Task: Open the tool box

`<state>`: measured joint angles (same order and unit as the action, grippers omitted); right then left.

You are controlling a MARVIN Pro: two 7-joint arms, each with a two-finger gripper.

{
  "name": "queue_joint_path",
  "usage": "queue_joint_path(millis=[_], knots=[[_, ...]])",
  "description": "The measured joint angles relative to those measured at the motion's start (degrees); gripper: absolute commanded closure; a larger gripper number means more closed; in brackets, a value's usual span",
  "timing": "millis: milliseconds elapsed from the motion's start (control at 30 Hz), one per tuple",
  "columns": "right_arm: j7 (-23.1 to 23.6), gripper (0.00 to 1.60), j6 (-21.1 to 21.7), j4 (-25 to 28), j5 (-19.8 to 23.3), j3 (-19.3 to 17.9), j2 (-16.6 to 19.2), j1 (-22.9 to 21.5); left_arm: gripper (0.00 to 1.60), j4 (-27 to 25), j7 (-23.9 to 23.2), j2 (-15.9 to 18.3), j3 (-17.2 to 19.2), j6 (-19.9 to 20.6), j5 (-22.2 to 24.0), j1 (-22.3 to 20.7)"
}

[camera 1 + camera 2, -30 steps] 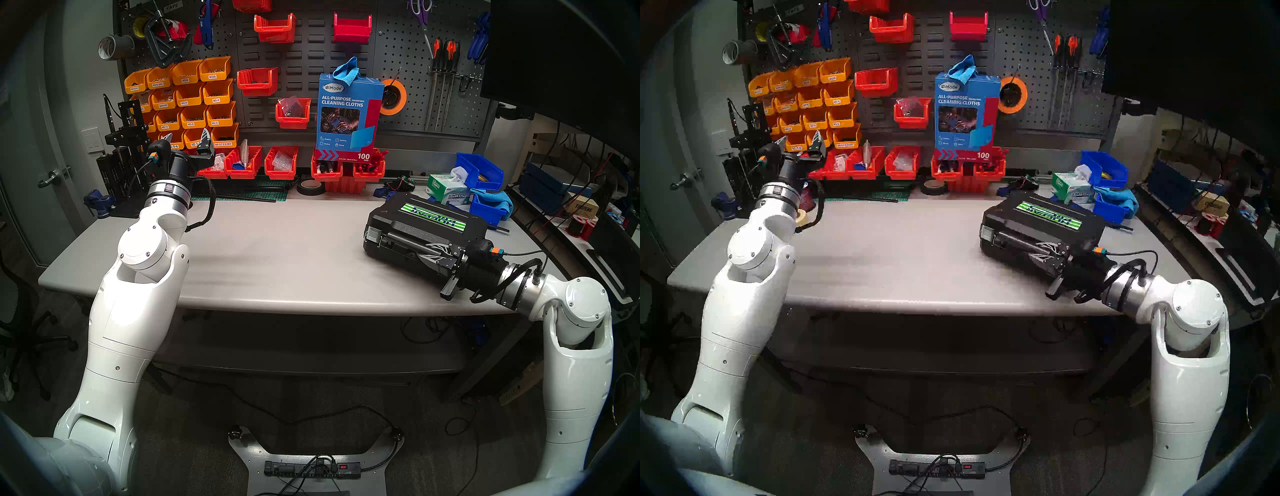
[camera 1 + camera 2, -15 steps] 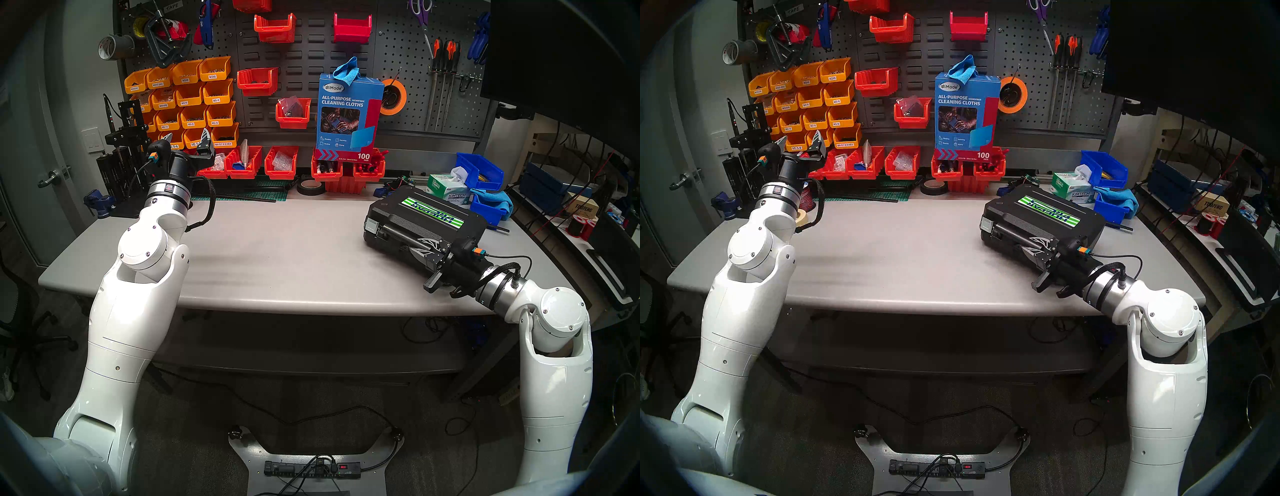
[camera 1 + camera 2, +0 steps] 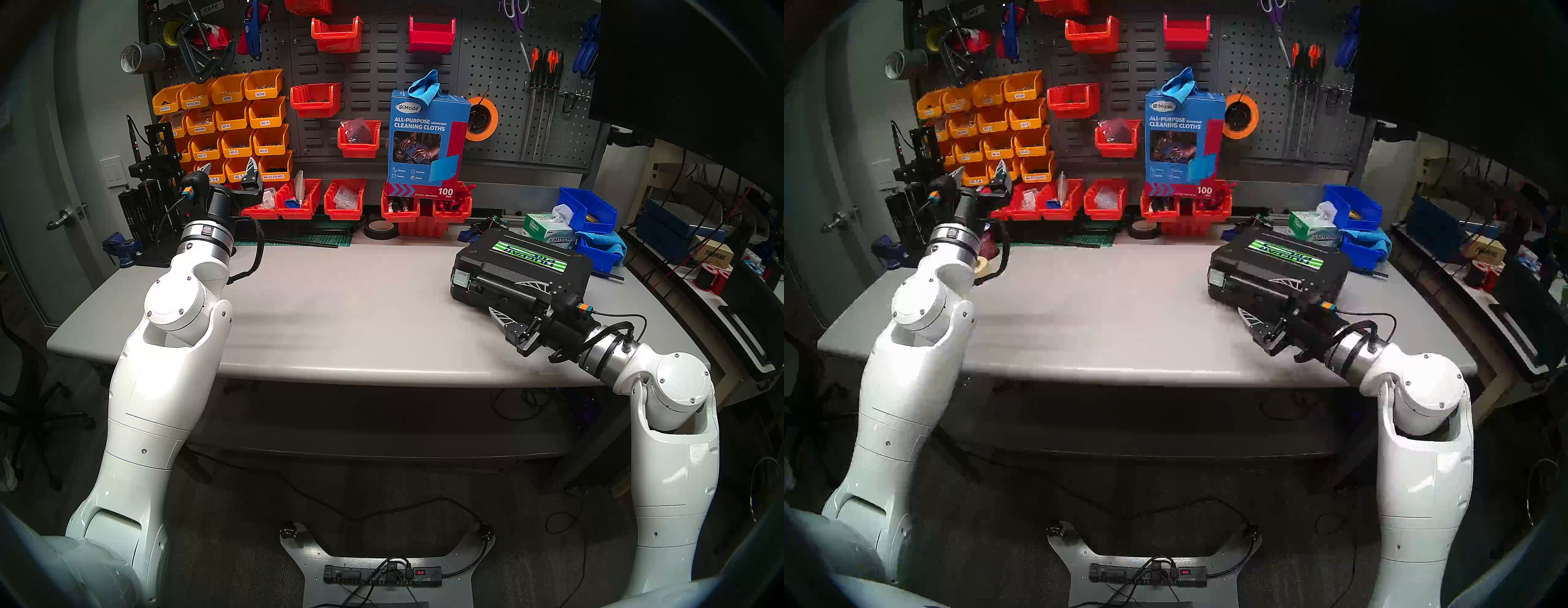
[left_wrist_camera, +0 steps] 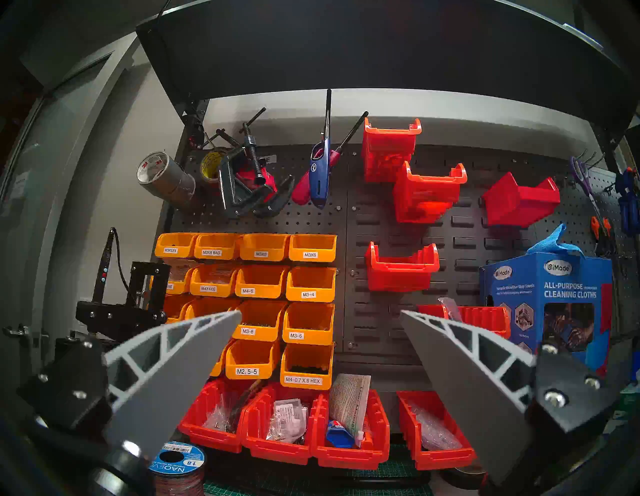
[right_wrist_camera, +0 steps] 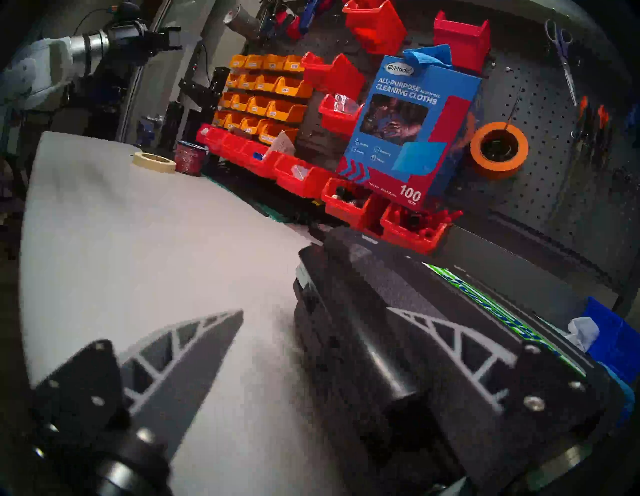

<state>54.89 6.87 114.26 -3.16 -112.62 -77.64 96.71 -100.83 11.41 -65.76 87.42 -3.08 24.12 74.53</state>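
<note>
I see the tool box [image 3: 521, 271], a black textured plastic case lying flat and closed on the desk [image 3: 339, 314], toward its right rear. A green, white and blue striped sticker crosses the lid. A silver latch shows beside the dark handle on the front face. Its long axis runs left to right, slightly angled. My right pincer [image 3: 515, 303] is spread wide, straddling the front edge, gripping nothing. My left pincer [image 3: 229, 170] is released, raised.

Right hand [image 3: 519, 297] hides the right end of the tool box [image 3: 522, 265] front; right latch unseen.
</note>
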Motion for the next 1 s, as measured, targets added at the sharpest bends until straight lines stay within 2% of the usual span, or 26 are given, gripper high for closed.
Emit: queue_joint_path(millis=[567, 767, 1000], knots=[[-1.58, 0.0, 1.43, -0.33, 2.47, -2.66, 0.61, -5.85, 0.0, 0.0, 0.0, 0.0, 0.0, 0.0, 0.0, 0.0], [-4.55, 0.0, 1.42, -1.48, 3.2, -3.72, 1.24, -9.52, 0.0, 0.0, 0.0, 0.0, 0.0, 0.0, 0.0, 0.0], [-9.25, 0.0, -0.24, -5.6, 3.26, -5.89, 2.08, -13.88, 0.0, 0.0, 0.0, 0.0, 0.0, 0.0, 0.0, 0.0]])
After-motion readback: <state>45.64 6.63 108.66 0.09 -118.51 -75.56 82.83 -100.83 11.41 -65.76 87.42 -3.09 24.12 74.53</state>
